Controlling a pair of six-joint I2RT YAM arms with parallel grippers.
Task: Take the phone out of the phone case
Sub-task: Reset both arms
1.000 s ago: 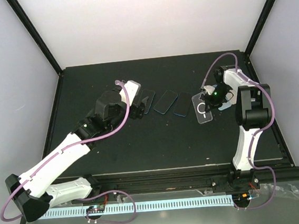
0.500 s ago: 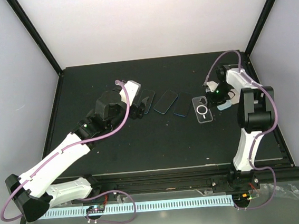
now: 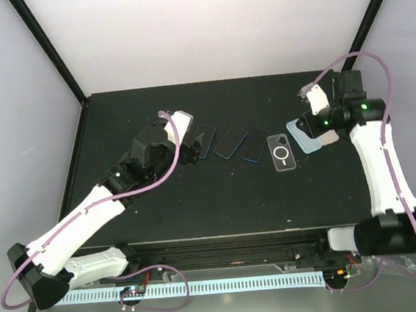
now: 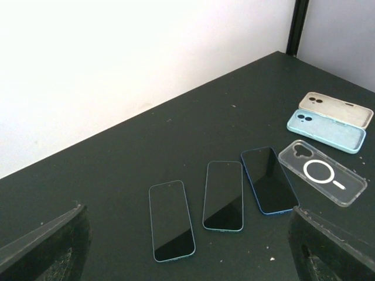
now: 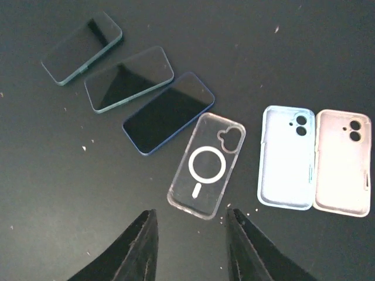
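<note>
One clear case (image 5: 206, 165) lies lengthwise just ahead of the right pincer (image 5: 190, 222), jaws narrowly apart and holding nothing

Black table (image 3: 198, 201) carried pale specks (image 5: 85, 147), with light blue case (image 5: 286, 158) and beige case (image 5: 343, 161) touching side by side.

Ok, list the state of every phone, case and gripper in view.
Green phone: bare, flat, screen up.
Middle phone: bare, flat, screen up.
Blue phone: bare, flat, screen up.
Clear case: empty, flat.
Blue case: empty, inside up.
Pink case: empty, inside up.
Left gripper: open, empty.
Right gripper: open, empty.
</note>
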